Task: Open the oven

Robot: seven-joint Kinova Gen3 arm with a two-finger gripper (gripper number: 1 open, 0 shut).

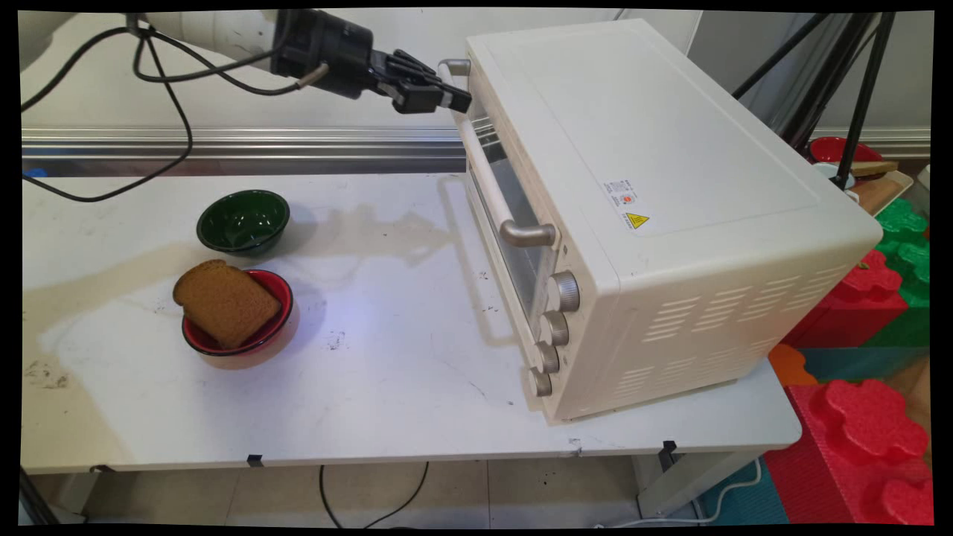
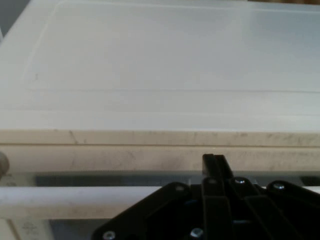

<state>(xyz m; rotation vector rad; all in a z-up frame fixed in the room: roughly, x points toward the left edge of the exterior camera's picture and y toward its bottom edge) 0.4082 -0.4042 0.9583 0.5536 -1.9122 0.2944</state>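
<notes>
White table is spreading under my arm, which is reaching in level from the upper left. I'm seeing my gripper with its fingers shut beside the far end of the oven's door handle, at the oven's top front edge. Well apart, a bread slice is lying in a red bowl, a green bowl just behind.

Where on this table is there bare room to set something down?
Bare: the wide stretch of table between the red bowl holding bread and the oven. Crowded: left, around the green bowl; gripper at the oven's handle.
</notes>
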